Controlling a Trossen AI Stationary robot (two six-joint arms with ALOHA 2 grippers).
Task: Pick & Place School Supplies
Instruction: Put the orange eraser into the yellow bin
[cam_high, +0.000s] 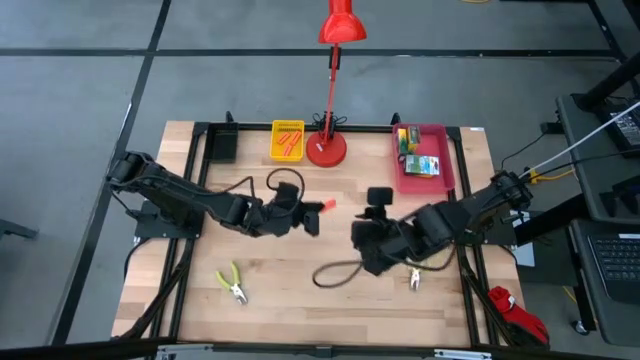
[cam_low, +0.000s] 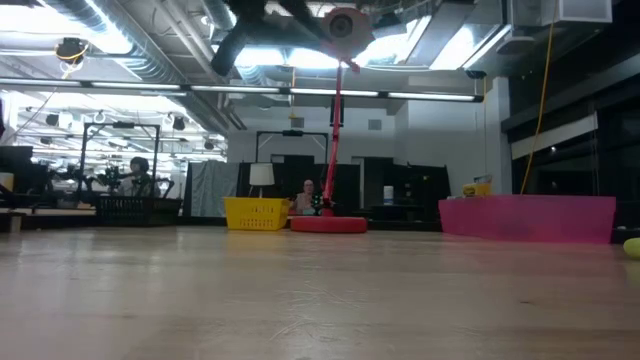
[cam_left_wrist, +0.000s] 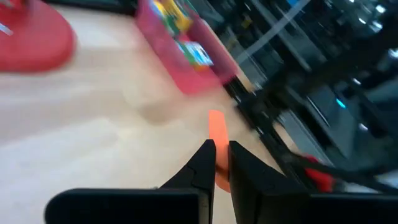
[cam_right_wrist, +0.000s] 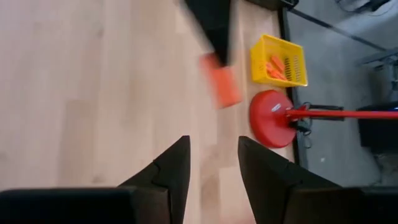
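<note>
My left gripper is over the table's middle, shut on a small orange piece. The piece also shows in the right wrist view. To its right my right gripper hangs open above the bare wood, holding nothing. One pair of lime-handled pliers lies flat near the front left, and another lies under the right arm. Crayon boxes lie in the pink tray at the back right. More orange pieces lie in the yellow tray. My left gripper pinches the orange piece between its two fingers. One end of the piece sticks out past the fingertips. The fingers come from the table's left, slanting slightly down. The piece is lifted clear of the table.
A red desk lamp stands on its round base at the back, between the yellow and pink trays. A black cable loop hangs from my right arm above the wood. A black tray sits at the back left. Bare wood lies between the two pliers.
</note>
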